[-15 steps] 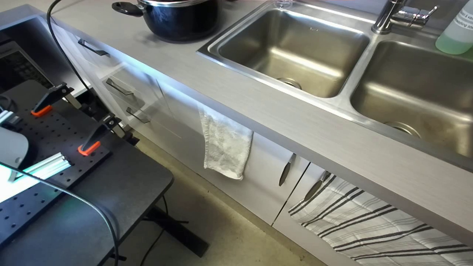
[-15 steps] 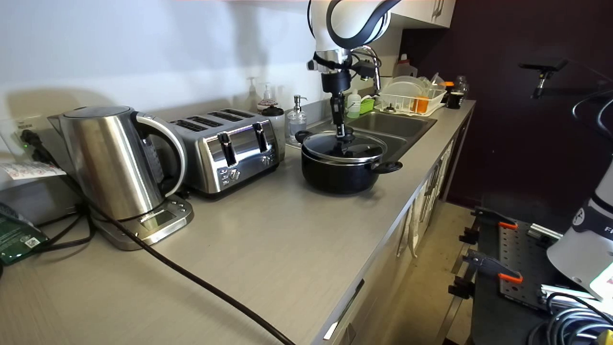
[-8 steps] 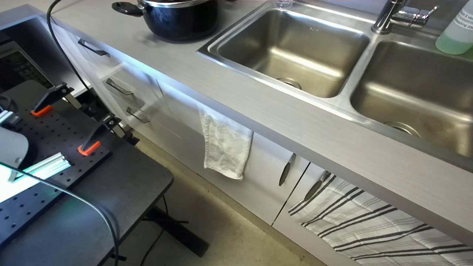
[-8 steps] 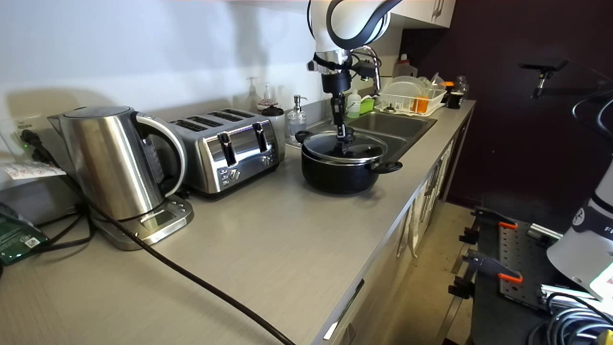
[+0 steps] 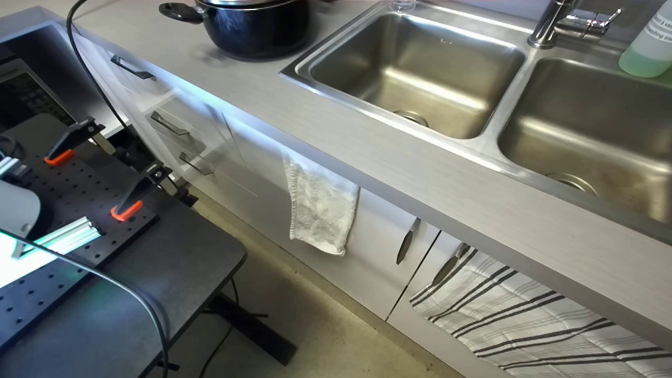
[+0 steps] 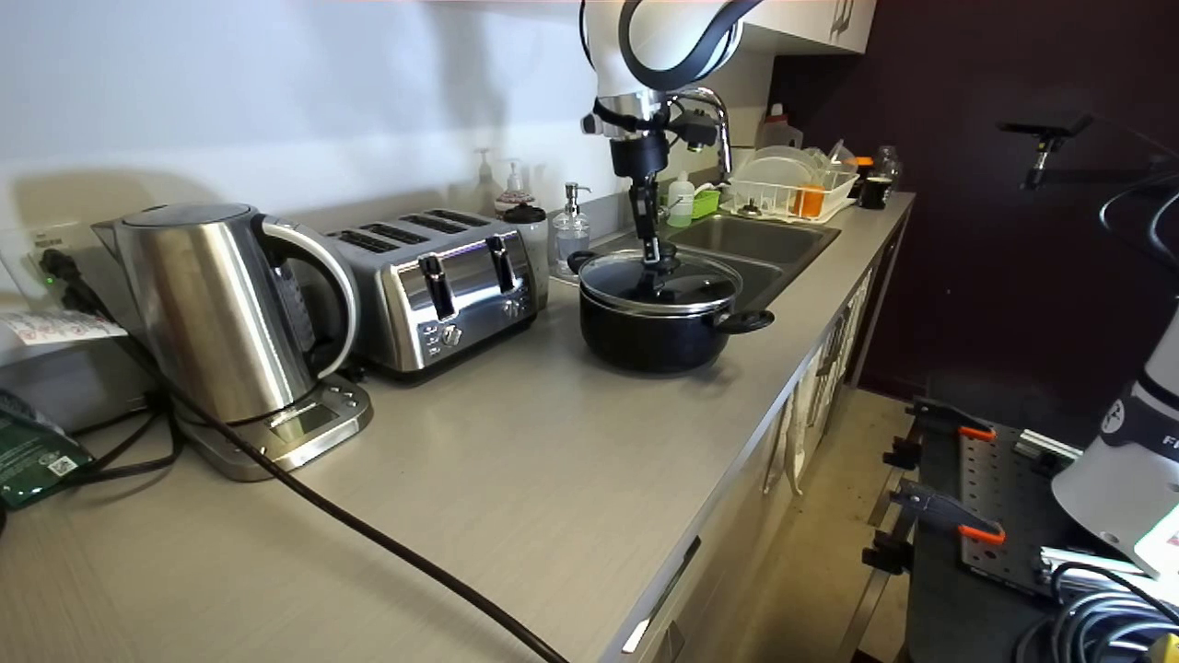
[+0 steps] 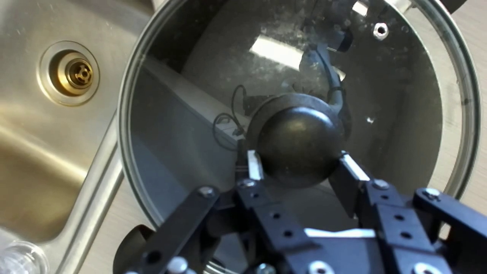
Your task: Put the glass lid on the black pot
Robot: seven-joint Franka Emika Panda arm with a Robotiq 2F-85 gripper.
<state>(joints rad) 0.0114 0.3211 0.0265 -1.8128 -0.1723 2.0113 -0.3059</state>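
Clear-glass lid (image 6: 661, 287), one: round, flat, thin silver rim, round black knob (image 7: 298, 131). Location: over the mouth of the pot, roughly centred, level or close to it.

Glossy black pot (image 6: 656, 341), one: round, low straight sides, short handles. Upright on the grey-beige countertop (image 6: 516, 479), just beside the steel double-basin sink (image 5: 511, 100); seen in both exterior views.

Black two-fingered gripper (image 7: 299, 159), one: reaching down from above. Fingers parted only as far as the knob requires, one to each side, no clear gap showing; judged to have the knob in its grasp.

Silver four-slot toaster (image 6: 451, 295), one, near the pot; brushed-steel kettle (image 6: 216, 322), one, farther off. No part in the work.

Condition of the task: nearly complete, by judgement. Done: lid above the pot, opening covered. Uncertain: whether the rim bears on the pot all round. In an exterior view the lid runs off the top edge; in the wrist view a pale crescent shows through the glass at right, perhaps overhang, perhaps only the angle. Outstanding: a slight settling or nudge if the rim rides high, then release of the knob and withdrawal upward.
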